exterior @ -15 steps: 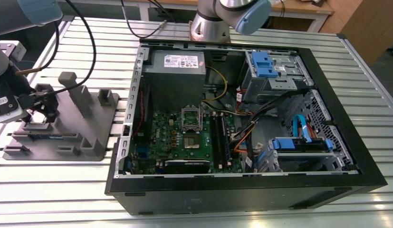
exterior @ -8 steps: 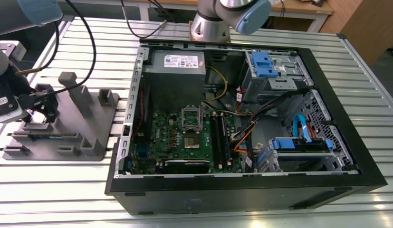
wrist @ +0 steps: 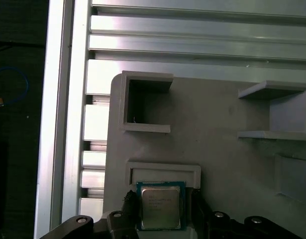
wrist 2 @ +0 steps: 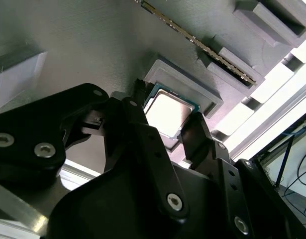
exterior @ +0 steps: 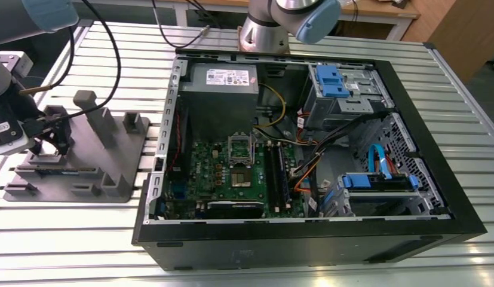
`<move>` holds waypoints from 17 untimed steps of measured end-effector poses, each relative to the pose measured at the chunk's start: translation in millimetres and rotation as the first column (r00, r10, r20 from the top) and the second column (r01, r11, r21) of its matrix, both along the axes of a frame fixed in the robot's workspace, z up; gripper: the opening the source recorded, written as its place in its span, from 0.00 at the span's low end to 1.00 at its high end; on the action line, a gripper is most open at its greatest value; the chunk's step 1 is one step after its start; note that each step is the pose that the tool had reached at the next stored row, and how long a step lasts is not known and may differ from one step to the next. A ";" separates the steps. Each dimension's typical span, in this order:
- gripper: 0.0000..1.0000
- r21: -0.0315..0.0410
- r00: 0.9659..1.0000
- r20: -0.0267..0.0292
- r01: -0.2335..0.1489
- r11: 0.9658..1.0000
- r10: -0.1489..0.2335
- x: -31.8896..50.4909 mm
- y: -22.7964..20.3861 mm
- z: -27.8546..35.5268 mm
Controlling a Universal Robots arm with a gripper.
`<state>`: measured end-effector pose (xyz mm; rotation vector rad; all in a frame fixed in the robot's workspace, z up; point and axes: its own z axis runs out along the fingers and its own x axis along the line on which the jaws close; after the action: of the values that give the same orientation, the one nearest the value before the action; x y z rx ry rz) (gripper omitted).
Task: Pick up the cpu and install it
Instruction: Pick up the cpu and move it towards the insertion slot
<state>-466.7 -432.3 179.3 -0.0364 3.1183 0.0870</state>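
Note:
The cpu (wrist 2: 166,110) is a small silvery square chip lying in a shallow pocket of the grey fixture block (exterior: 111,164) at the exterior view's left. My gripper (wrist 2: 165,115) is down over that pocket, one black fingertip (wrist 2: 139,94) against one edge of the chip and the other against the opposite edge. The first wrist view shows the cpu (wrist: 160,206) seated between the same two fingers of the gripper (wrist: 161,210). In the exterior view the gripper (exterior: 51,140) hangs low over the block. The green motherboard (exterior: 223,176) lies inside the open case with its metal socket frame (exterior: 240,146) hinged up.
The black computer case (exterior: 310,239) lies open in the middle, with a power supply (exterior: 223,81), blue drive brackets (exterior: 330,81) and loose cables. Upright posts (exterior: 91,110) rise from the fixture block beside the gripper. A ridged aluminium table (exterior: 71,233) carries everything.

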 end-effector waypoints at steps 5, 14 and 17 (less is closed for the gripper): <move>0.56 0.001 1.000 0.000 0.000 1.000 0.000 0.0 0.0 1.9; 0.56 0.006 1.000 0.000 0.000 1.000 0.000 -1.5 0.0 2.1; 0.56 0.007 1.000 0.000 0.000 1.000 0.000 -2.1 0.0 2.1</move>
<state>-468.9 -432.3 181.4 -0.0363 3.1180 0.0975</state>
